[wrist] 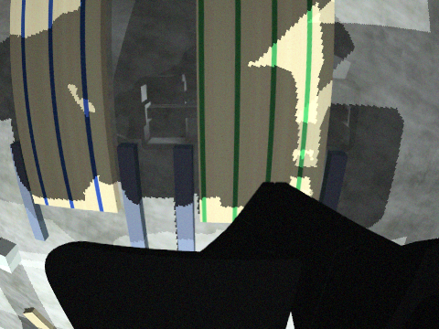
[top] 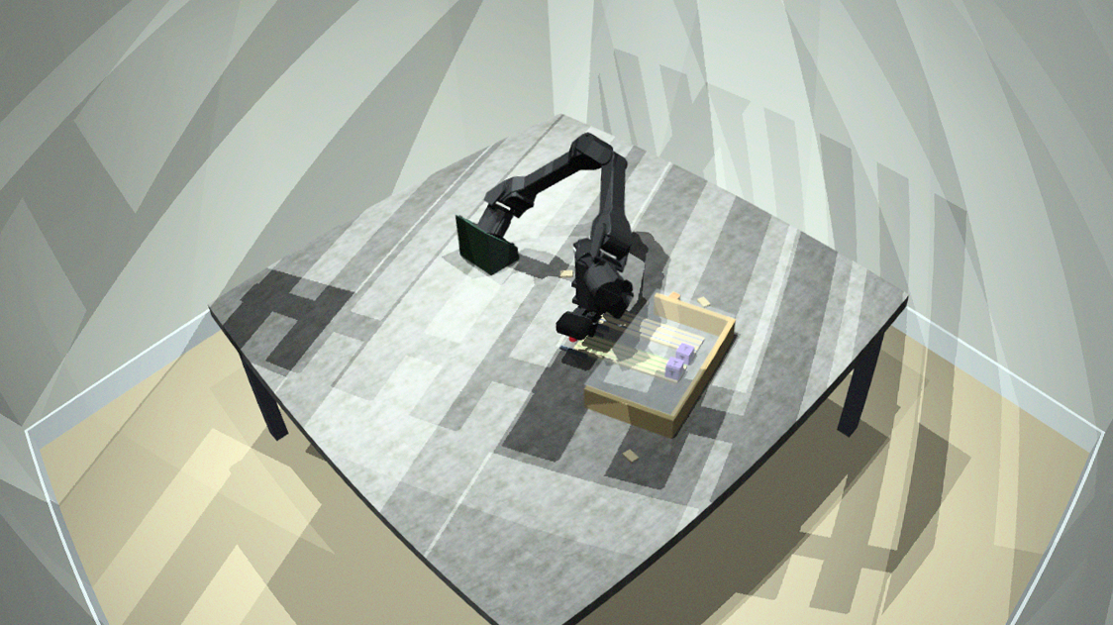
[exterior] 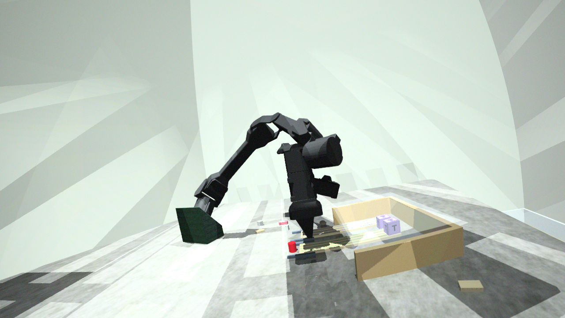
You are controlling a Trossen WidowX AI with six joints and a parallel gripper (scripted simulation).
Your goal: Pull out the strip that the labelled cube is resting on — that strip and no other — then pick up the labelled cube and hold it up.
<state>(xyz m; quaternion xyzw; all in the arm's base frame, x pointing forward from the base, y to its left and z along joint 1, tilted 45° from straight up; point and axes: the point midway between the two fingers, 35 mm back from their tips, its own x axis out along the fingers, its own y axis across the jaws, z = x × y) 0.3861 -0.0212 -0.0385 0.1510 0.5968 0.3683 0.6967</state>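
Observation:
My gripper (exterior: 309, 236) (wrist: 273, 194) is shut with nothing seen between its fingers. It points down over the near end of the green-lined strip (wrist: 253, 100) (top: 628, 358). The blue-lined strip (wrist: 64, 114) lies beside it. Both strips run into the wooden frame. Two lilac cubes stand close together near the strips' far ends. The nearer cube (top: 674, 369) (exterior: 391, 226) shows a clear T and stands at the far end of the green-lined strip. The other cube (top: 685, 351) (exterior: 382, 221) stands just behind; its mark and what lies under it are unclear.
A three-sided wooden frame (top: 633, 407) (exterior: 410, 249) walls in the cubes and opens towards the arm. Blue-grey rails (wrist: 133, 201) (exterior: 302, 255) flank the strips' near ends. A red cylinder (top: 572, 339) (exterior: 291, 246) stands near the gripper. Small blocks (top: 630, 454) (exterior: 470, 285) lie around.

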